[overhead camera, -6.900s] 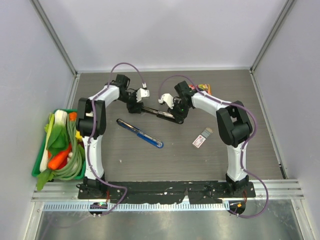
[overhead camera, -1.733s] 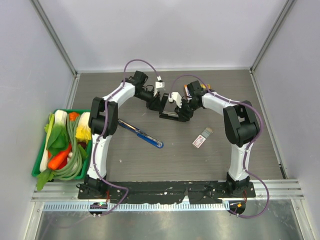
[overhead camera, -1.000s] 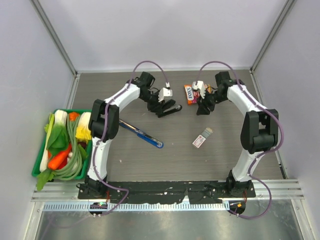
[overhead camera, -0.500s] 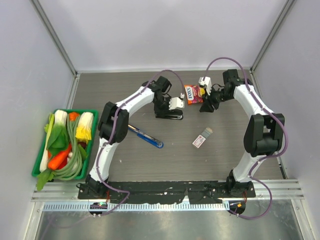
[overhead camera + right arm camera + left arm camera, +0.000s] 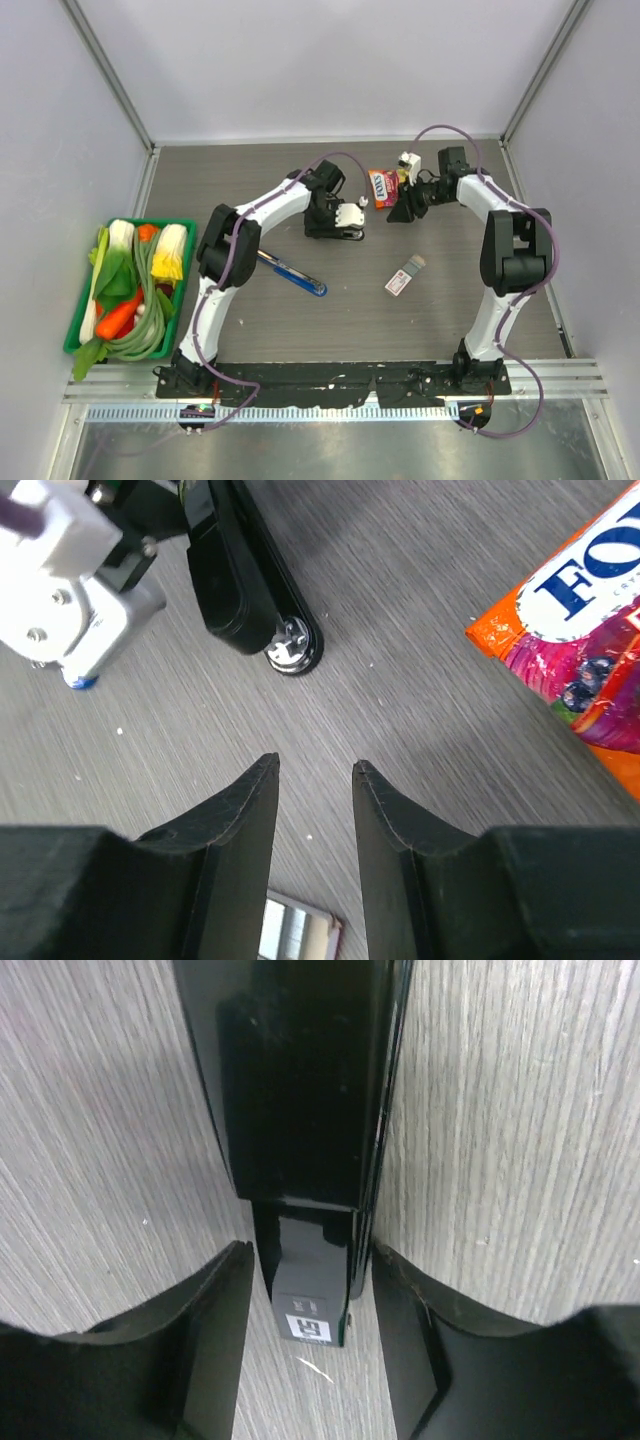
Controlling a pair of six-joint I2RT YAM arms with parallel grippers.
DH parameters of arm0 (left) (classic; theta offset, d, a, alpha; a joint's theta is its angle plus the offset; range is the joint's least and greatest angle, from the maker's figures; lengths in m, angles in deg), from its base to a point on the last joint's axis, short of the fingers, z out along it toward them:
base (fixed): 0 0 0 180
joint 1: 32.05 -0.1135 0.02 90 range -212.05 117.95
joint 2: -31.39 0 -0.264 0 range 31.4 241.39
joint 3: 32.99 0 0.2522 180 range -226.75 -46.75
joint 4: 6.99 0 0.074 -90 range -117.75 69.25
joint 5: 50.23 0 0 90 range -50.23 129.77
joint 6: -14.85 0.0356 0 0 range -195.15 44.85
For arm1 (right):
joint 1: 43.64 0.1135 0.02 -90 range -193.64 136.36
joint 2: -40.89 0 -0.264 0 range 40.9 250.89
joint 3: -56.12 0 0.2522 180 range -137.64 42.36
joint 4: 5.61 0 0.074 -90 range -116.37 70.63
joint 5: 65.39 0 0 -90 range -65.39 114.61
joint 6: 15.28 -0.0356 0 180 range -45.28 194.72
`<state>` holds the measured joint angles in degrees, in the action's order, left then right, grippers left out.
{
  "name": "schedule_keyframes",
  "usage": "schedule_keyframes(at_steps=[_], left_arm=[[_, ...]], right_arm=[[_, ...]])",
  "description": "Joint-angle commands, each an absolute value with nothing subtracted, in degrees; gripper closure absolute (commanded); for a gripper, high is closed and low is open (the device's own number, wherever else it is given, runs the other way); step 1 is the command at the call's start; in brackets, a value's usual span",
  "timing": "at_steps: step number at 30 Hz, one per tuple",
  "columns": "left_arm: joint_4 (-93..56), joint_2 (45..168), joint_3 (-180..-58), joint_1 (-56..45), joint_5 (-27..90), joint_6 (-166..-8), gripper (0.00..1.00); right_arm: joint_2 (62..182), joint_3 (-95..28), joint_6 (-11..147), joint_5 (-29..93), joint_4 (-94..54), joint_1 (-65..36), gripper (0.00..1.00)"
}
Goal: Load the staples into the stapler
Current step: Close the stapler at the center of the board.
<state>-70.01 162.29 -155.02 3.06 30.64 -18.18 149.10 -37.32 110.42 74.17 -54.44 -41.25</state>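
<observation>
The black stapler [image 5: 352, 236] lies flat on the table at centre back. Its narrow end [image 5: 305, 1290] sits between the fingers of my left gripper [image 5: 310, 1250], which is open, with a gap showing on the left side. My right gripper [image 5: 400, 210] hovers to the stapler's right, just off the snack bag. Its jaws [image 5: 315, 763] stand open a little over bare table, holding nothing. The small white-and-red staples box [image 5: 403, 277] lies nearer the front, with a grey end at its far tip. It also shows between the right fingers [image 5: 295, 930].
An orange snack bag [image 5: 382, 187] lies beside the right gripper. A long blue object [image 5: 290, 268] rests left of centre. A green tray [image 5: 72, 330] of vegetables stands at the left edge. The stapler's riveted end [image 5: 293, 645] shows in the right wrist view.
My left gripper moved right with the stapler, set it on the table and widened its jaws off it. The right gripper let go of the stapler, rose and moved right to beside the snack bag.
</observation>
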Motion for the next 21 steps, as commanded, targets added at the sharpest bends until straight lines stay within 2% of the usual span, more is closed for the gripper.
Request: schedule_keyframes(at_steps=[1,6,12,21], left_arm=[[-67.6,161.6,-152.9,2.8,30.9,-19.6,0.43],[-65.5,160.4,-153.3,2.3,28.5,-21.9,0.42],[-64.4,158.9,-152.7,2.0,27.2,-22.7,0.41],[-63.3,158.0,-151.3,2.0,26.3,-23.1,0.41]], right_arm=[[152.1,-38.8,96.3,79.4,-46.4,-41.0,0.59],[155.0,-40.3,92.7,82.9,-46.4,-38.7,0.59],[156.6,-40.0,81.0,84.5,-38.9,-36.3,0.59],[159.2,-41.8,74.8,81.8,-36.7,-33.2,0.59]])
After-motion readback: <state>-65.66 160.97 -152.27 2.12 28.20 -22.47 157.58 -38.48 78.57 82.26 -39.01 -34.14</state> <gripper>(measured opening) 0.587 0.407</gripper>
